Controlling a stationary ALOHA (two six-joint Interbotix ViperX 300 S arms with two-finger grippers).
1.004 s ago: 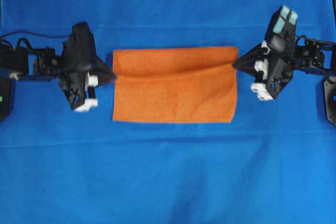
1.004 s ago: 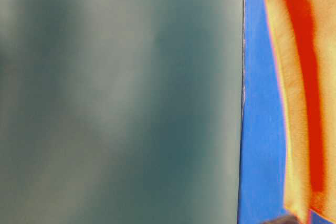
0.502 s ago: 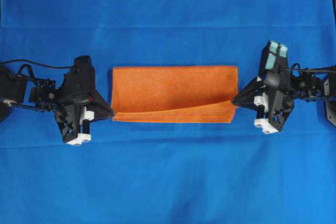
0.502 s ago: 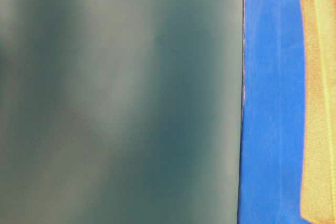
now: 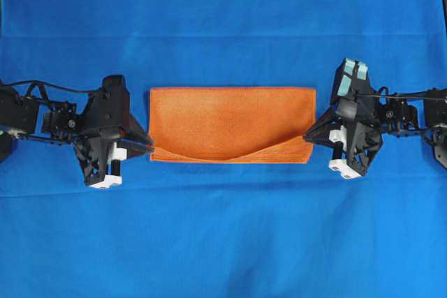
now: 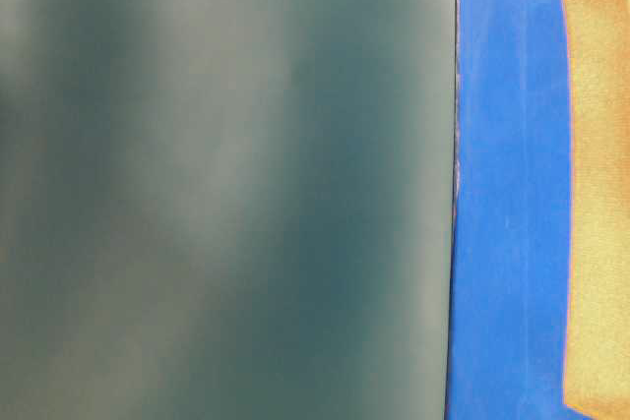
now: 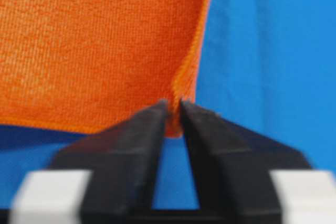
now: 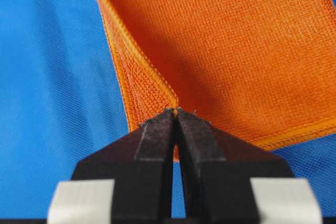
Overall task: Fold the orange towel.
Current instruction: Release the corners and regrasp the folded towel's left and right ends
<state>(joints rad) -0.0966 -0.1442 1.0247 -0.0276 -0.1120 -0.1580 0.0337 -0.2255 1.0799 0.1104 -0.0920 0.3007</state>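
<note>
orange towel (image 5: 232, 123) folded, right tool (image 8: 176, 113) pinching corner

A bright orange towel (image 5: 230, 123), its surface a fine nubby weave edged by a slightly lighter orange stitched hem, lies on a saturated blue cloth (image 5: 223, 242) showing a faint mesh-like texture in the wrist views. The left gripper (image 5: 149, 147) and right gripper (image 5: 307, 137) are matte black with white blocks; the right arm carries 2 pale teal pads (image 5: 350, 78). A blurred grey-green surface (image 6: 226, 184) fills most of the table-level view.
</note>
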